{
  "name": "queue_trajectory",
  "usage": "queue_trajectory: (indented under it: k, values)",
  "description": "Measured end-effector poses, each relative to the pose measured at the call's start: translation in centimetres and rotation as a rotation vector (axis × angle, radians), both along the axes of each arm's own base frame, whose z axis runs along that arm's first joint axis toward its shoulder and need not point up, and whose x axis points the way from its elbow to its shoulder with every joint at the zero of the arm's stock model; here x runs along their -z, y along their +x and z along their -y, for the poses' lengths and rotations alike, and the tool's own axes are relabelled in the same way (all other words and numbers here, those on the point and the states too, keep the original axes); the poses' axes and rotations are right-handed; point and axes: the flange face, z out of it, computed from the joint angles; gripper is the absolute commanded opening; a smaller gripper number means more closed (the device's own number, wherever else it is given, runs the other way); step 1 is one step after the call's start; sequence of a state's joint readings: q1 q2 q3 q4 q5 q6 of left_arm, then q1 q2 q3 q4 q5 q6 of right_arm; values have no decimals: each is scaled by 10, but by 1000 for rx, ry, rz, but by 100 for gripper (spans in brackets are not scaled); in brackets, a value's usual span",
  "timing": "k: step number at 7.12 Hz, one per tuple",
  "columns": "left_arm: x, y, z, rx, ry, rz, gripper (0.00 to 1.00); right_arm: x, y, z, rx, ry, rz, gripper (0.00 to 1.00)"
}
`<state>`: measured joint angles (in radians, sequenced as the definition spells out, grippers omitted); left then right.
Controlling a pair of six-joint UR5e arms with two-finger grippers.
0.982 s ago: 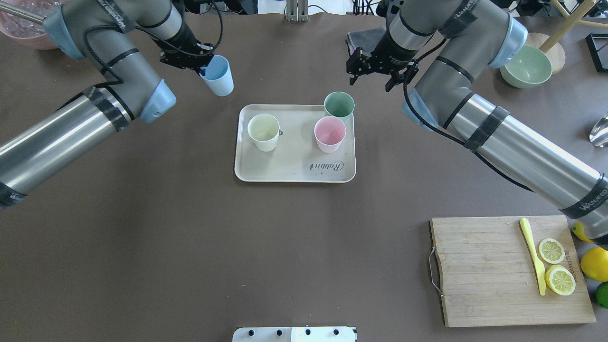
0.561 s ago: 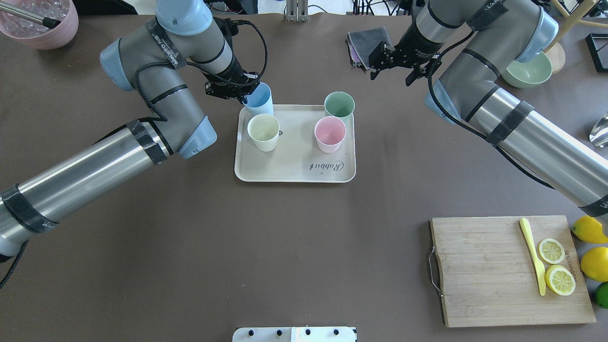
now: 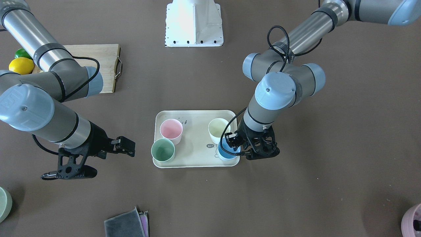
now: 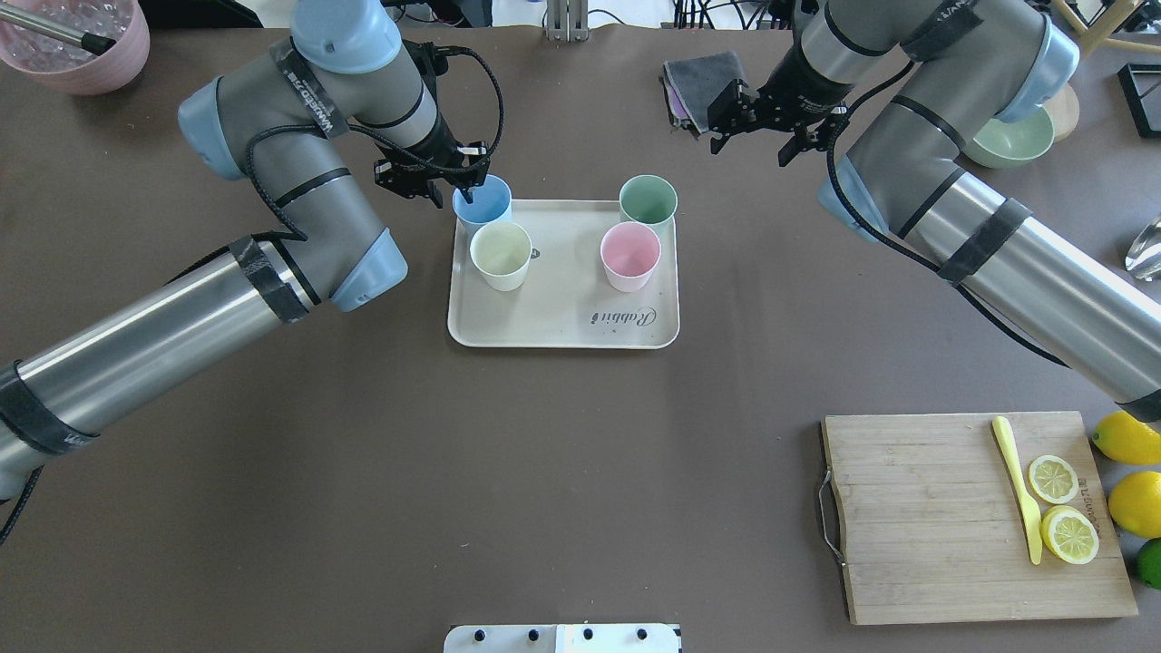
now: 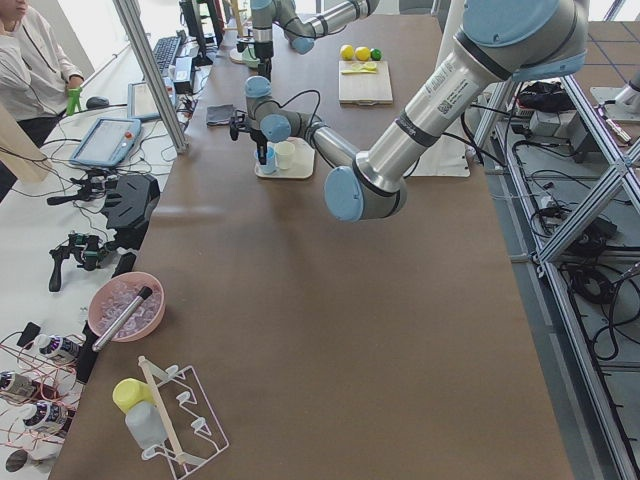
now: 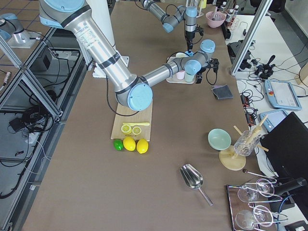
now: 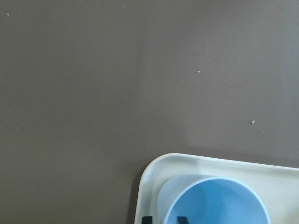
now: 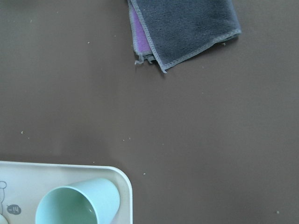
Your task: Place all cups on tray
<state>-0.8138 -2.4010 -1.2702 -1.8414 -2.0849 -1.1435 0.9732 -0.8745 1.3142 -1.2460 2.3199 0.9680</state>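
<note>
The cream tray point(image 4: 562, 317) lies mid-table. On it stand the cream-white cup point(image 4: 501, 254), the pink cup point(image 4: 629, 254), the sage green cup point(image 4: 648, 199) and the light blue cup point(image 4: 482, 201), which is upright in the far left corner. My left gripper point(image 4: 461, 190) is opening at the blue cup's rim. In the left wrist view its fingertips point(image 7: 181, 218) straddle the blue cup's point(image 7: 219, 205) wall. My right gripper point(image 4: 751, 150) is open and empty, beyond the tray's far right corner. The right wrist view shows the green cup point(image 8: 70, 205).
A folded grey cloth point(image 4: 698, 77) lies at the far edge near my right gripper. A green bowl point(image 4: 1007, 136) is at far right and a pink bowl point(image 4: 77, 45) at far left. A wooden cutting board point(image 4: 934, 517) with lemon slices and a yellow knife is at near right.
My left arm carried the blue cup right and down from beside the tray onto its far left corner, where it now stands upright. My right arm drew back and to the right.
</note>
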Motion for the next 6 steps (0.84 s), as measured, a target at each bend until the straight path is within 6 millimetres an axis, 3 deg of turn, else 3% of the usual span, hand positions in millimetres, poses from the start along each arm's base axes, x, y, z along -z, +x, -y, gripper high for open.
queue_trajectory:
  k: [1,2,4,6]
  values:
    - [-1,-34,7,-30,14,-1,98,-13,20,4,-7,-11,-6,100]
    - [-13,-87,8,-68,43,10,98,-36,57,8,-12,-10,-7,100]
    - [-62,-215,-11,-162,163,96,98,-102,146,1,-6,54,-27,100]
    - [-127,-320,-28,-237,260,168,98,-174,232,-24,4,130,-72,100]
